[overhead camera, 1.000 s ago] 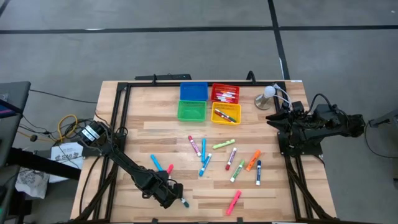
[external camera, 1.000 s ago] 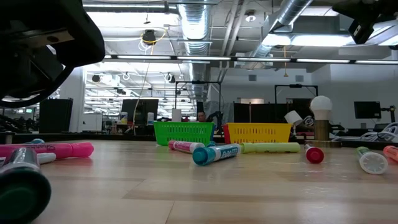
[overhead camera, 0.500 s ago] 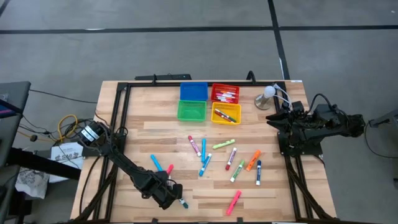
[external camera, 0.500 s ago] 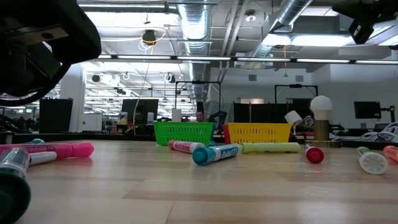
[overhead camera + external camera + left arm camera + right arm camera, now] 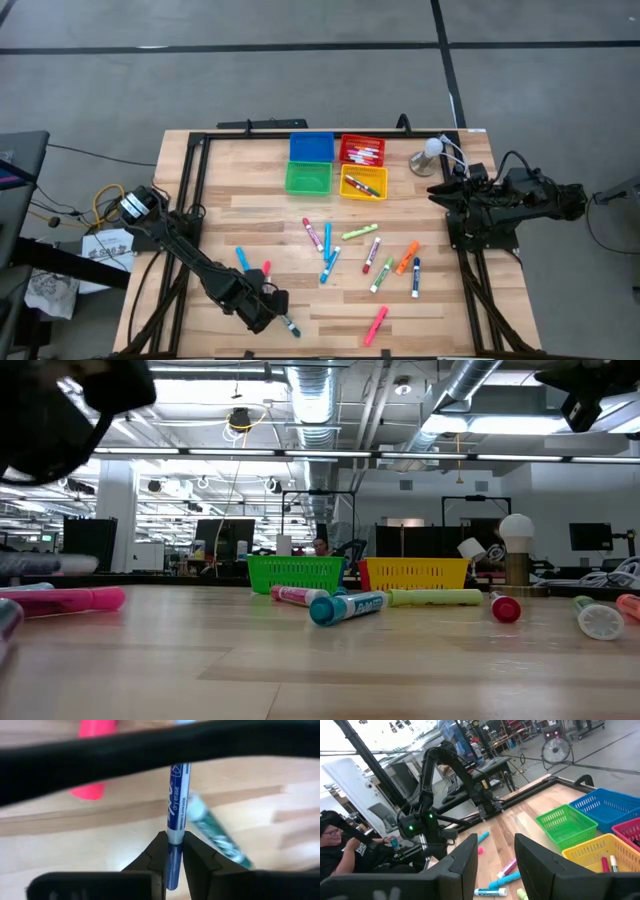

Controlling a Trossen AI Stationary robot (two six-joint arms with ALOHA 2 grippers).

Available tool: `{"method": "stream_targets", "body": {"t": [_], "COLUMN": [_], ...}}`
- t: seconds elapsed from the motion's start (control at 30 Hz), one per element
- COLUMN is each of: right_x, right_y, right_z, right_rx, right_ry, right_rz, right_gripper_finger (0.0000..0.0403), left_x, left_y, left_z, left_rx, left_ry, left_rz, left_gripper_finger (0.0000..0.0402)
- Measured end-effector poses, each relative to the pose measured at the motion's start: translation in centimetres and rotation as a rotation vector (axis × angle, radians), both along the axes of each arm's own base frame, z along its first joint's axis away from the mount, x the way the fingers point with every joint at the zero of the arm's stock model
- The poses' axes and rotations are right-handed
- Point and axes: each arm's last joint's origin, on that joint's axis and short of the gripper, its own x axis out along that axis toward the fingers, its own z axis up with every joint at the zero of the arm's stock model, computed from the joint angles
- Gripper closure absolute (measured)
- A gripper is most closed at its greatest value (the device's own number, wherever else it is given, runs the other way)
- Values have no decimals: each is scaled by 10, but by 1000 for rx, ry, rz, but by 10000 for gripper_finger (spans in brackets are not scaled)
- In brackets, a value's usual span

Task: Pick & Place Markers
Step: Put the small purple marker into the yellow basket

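Markers [image 5: 372, 255] lie scattered over the middle of the wooden table; a few more are in the red and yellow bins. My left gripper [image 5: 262, 312] is low over the table's near left part, shut on a blue dry-erase marker [image 5: 177, 790]. Beside that marker, the left wrist view shows a green marker [image 5: 216, 835] flat on the wood and a pink one [image 5: 95, 755] farther off. From above, a blue marker [image 5: 241, 260] and a pink marker [image 5: 266, 270] lie next to the left arm. A teal-tipped marker end [image 5: 290, 325] sticks out beside the gripper. My right gripper [image 5: 492, 865] waits open over the right edge. My left gripper pinches the blue marker's barrel [image 5: 176, 832] between its two fingertips [image 5: 161, 851]. The marker lies about level, across the fingers. I cannot tell whether it is lifted clear or touches the table.
Four small bins stand at the far middle: blue [image 5: 311, 147], red [image 5: 361, 150], green [image 5: 307, 178], yellow [image 5: 362, 183]. A white bulb-shaped thing [image 5: 430, 152] stands at the far right. A black frame runs along the table's edges. A person shows in the right wrist view beyond the table.
My left gripper has risen a little, still shut. The teal-tipped end has slid a little left. The blue and pink markers beside the arm have slid left too. In the low view a dark-capped marker has slid out past the left side.
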Motion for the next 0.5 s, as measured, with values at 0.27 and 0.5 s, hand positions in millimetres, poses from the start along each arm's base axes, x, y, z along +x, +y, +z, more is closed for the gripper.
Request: {"method": "stream_targets", "body": {"t": [0.27,0.5], "right_x": [0,0], "right_y": [0,1], "right_z": [0,0], "right_rx": [14,54], "right_ry": [3,2], "right_rz": [-1,31], "right_gripper_finger": [285,285], "left_x": [-2,3], "left_y": [11,33], "left_z": [39,74], "left_rx": [70,223], "left_ry": [-228,-460], "left_rz": [37,82], "left_gripper_finger": [365,366]}}
